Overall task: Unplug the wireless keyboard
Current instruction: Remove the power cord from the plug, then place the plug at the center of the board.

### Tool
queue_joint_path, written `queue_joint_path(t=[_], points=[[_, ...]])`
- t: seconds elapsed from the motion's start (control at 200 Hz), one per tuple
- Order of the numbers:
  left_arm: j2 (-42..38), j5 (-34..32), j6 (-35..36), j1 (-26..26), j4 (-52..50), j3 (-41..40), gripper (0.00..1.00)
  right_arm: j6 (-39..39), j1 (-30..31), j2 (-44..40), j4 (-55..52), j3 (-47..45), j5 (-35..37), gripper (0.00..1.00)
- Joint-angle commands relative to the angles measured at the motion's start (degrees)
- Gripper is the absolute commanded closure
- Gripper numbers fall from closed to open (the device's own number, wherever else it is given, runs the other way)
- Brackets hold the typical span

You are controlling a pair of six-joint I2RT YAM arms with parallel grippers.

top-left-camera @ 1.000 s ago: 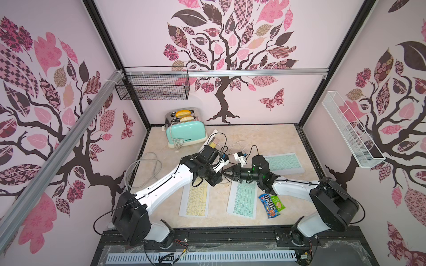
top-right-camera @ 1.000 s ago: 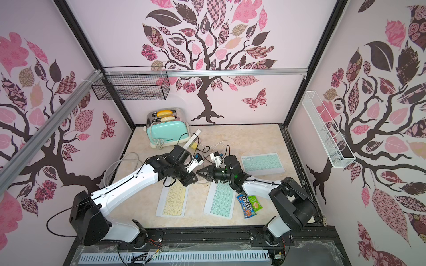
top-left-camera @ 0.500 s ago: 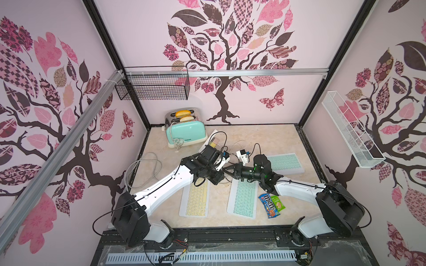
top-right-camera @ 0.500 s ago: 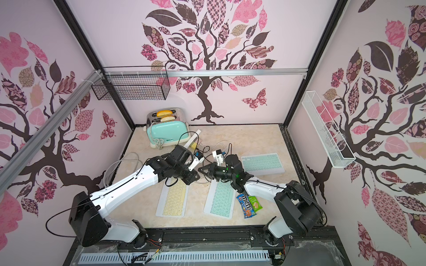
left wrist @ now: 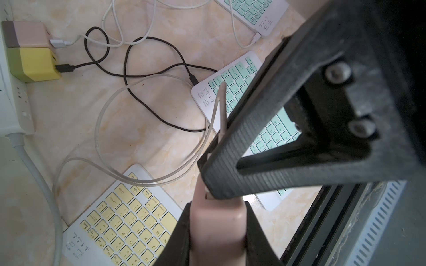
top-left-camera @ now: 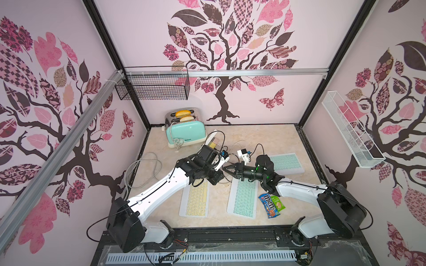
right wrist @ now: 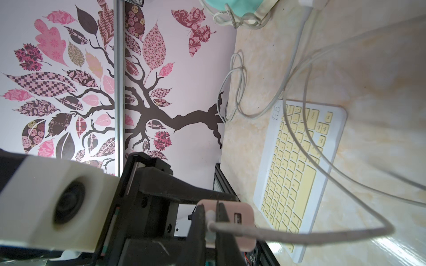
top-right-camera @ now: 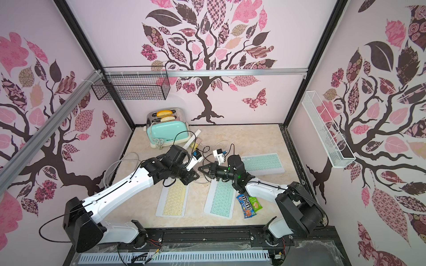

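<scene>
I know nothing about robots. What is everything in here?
keyboards: 3; yellow keyboard front left of table, mint keyboard front middle, second mint keyboard back right
toaster: 1, mint, back left, bread inside
power strip: 1, white, beside toaster
plugged chargers: 2, pink charger and yellow charger, on strip
held charger: 1, pink, in the air
cables: 3, black cable, white cable, clear cable, strewn across table
snack packets: 2, blue packet and green packet, front right
baskets: 2, black basket back wall, white basket right wall
left gripper: jaws shut on held charger
right gripper: jaws pinching clear cable's plug
</scene>
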Motion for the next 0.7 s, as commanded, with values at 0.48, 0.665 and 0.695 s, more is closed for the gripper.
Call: queue_joint_path(t=[0.48, 0.665, 0.695], points=[[-2.2, -5.3, -5.3, 1.3, -8.8, -1.4, 1.00, -3.1, -4.5, -4.9, -6.7, -1.2, 13.9, 1.00], [-1.7, -7.0, -10.0, 1.2, -5.5, -2.2, 1.00, -3.2, -4.2, -4.1, -7.4, -0.6, 14.2, 1.00], [-2.0, -8.8, -10.2, 1.4, -5.3, -2.4, 1.00, -3.6, -4.2, -4.2, -7.6, -0.6, 14.0, 1.00]])
